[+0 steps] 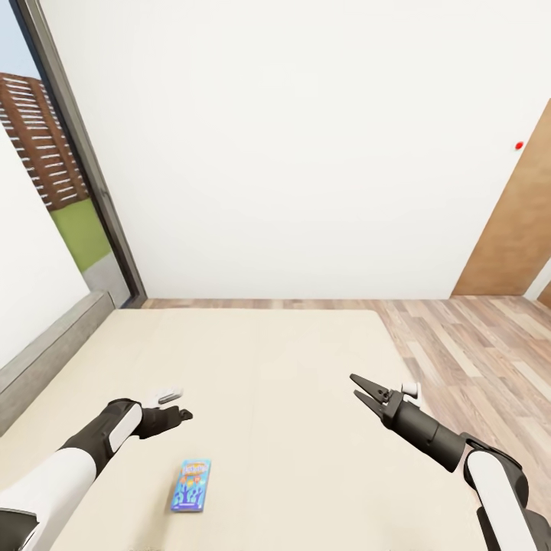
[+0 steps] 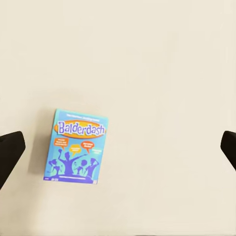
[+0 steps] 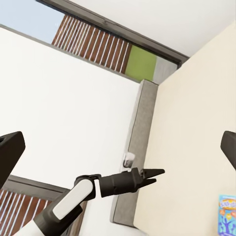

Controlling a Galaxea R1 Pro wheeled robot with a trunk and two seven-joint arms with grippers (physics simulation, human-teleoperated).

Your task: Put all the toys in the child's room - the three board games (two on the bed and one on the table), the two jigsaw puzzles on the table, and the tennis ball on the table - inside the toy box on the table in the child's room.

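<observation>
A small blue board game (image 1: 190, 485) lies flat on the beige mattress of the bed (image 1: 291, 383), near its front. In the left wrist view the same box (image 2: 76, 146) reads "Balderdash". My left gripper (image 1: 180, 415) hovers above the mattress just beyond the box, looking down on it. It is open (image 2: 118, 147) with nothing between its fingers (image 2: 10, 152). My right gripper (image 1: 361, 388) hangs open over the bed's right part, away from the box and holding nothing. From the right wrist I see the left gripper (image 3: 155, 175) and a corner of the box (image 3: 227, 214).
The grey headboard (image 1: 46, 360) runs along the bed's left side under a tall dark-framed window (image 1: 69, 153). Wood plank floor (image 1: 474, 344) lies right of the bed, with a wooden door (image 1: 520, 229) beyond. A white wall stands behind the bed.
</observation>
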